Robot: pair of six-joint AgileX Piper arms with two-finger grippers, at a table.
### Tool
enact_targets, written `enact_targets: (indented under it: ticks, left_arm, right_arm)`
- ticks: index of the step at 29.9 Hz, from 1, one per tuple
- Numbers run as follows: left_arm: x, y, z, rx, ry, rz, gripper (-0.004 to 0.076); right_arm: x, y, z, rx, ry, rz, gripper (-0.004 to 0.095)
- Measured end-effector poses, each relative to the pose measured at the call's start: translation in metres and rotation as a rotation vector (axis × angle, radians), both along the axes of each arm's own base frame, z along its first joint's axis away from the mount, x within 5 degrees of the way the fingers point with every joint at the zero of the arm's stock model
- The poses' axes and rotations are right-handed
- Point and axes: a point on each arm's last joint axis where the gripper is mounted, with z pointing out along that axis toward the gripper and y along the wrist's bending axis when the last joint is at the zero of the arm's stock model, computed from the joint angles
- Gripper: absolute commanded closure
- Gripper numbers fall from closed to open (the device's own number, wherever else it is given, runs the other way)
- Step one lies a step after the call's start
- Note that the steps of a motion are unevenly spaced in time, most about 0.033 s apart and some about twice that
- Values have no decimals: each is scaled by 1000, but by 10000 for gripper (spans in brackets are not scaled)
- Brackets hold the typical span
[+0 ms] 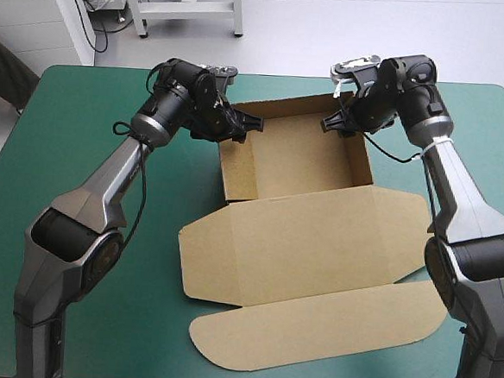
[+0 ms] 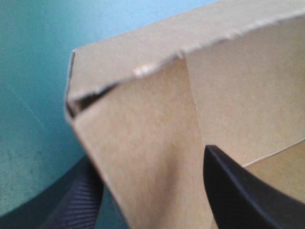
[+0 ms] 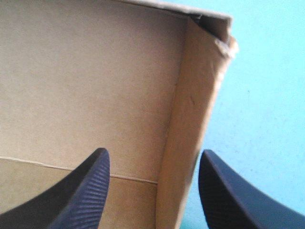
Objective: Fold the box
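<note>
"Where does the box (image 1: 301, 236) sit?"
"Middle of the table (image 1: 65, 141): tray walls raised at the far end, lid flat toward me. My left gripper (image 2: 152, 155) and right gripper (image 3: 155, 151) each straddle a far corner wall, fingers apart."
"Next?"
"I'd say tucking's in hand: close on both walls, press them square."

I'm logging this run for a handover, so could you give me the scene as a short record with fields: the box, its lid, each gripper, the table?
box: brown, an open tray with walls raised, toward the table's far edge
lid: lying flat on the cover, on the tray's near side
left gripper: open, one finger on either side of the tray's left wall, at its far corner
right gripper: open, one finger on either side of the right wall, at its far corner
teal-green cover: bare around the box
</note>
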Motion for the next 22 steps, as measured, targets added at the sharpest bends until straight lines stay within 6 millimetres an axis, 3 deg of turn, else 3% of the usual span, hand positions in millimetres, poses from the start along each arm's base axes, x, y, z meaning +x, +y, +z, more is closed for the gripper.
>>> enact_targets:
  ticks: [9, 12, 15, 17, 21, 22]
  left_arm:
    - [-4, -2, 5, -8, -11, -55, 284]
    - [-10, 0, 18, -17, -41, -89, 284]
    - [-23, 6, 44, -13, -111, -139, 305]
    - [-37, 14, 68, -13, -178, -177, 380]
    - [-71, 31, 118, -6, -325, -254, 701]
    - [-81, 36, 130, -1, -363, -274, 727]
  right_arm:
    - [-3, -1, 6, 7, -12, -6, 391]
    - [-3, -3, 6, -15, -19, -8, 391]
    - [-1, -8, 6, -48, -27, -19, 391]
    - [0, -11, 5, -53, -26, -28, 391]
    - [6, -20, -2, -48, -8, -50, 391]
    - [8, -22, -5, -43, 0, -54, 391]
